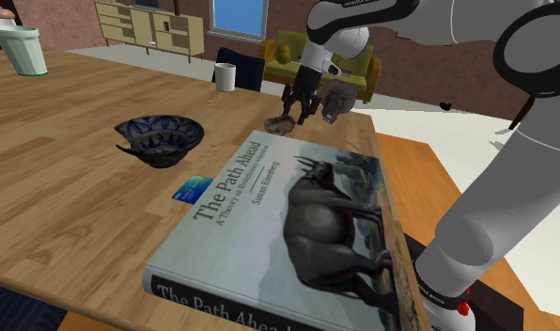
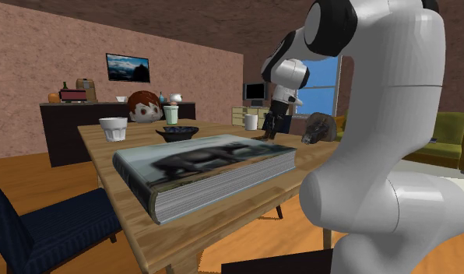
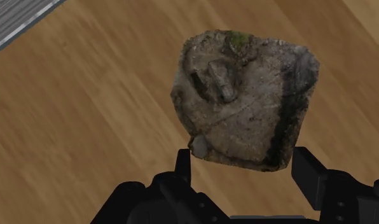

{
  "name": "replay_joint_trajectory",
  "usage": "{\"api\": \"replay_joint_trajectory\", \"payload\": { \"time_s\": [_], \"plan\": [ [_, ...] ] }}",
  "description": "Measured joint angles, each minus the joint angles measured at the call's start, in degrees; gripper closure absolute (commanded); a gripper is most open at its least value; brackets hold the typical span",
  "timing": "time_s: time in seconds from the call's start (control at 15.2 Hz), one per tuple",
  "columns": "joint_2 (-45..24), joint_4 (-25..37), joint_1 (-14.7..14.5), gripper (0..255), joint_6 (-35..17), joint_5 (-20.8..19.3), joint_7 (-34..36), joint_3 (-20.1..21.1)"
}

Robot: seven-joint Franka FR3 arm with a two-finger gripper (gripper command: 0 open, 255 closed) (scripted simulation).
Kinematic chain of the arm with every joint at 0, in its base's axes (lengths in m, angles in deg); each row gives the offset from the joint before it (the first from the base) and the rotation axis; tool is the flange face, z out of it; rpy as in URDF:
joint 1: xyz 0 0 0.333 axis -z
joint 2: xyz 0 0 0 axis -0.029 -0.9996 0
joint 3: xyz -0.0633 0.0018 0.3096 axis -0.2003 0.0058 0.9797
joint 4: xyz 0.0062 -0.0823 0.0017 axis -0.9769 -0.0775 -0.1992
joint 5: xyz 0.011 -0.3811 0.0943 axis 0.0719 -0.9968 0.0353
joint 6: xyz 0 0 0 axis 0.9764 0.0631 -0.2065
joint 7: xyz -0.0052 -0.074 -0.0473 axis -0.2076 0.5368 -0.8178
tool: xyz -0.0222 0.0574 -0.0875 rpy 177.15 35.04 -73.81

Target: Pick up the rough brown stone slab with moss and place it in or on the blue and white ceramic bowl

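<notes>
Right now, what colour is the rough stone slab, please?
Rough stone slab: mottled brown-grey, green patch; clearest in wrist view.

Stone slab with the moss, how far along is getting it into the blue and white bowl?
Done: the claw is over the stone slab, fingers open either side of its edge. In hand: the grasp; the slab lies on the wooden table, unclasped. Left: close, lift, carry it to the bowl, which holds no stone.

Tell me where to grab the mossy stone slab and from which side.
Take the stone slab across its opposite side edges, straight down from above: it lies flat on the table, and the open gripper looks wide enough.
</notes>
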Motion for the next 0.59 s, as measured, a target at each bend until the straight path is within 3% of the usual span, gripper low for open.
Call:
{"api": "replay_joint_trajectory", "payload": {
  "time_s": [0.53, 0.59],
  "plan": [
    [0.6, 5.3, 0.2, 255, 5.7, -0.4, 1.4, -0.2],
    [0.6, 5.3, 0.2, 0, 5.7, -0.4, 1.4, -0.2]
  ]
}}
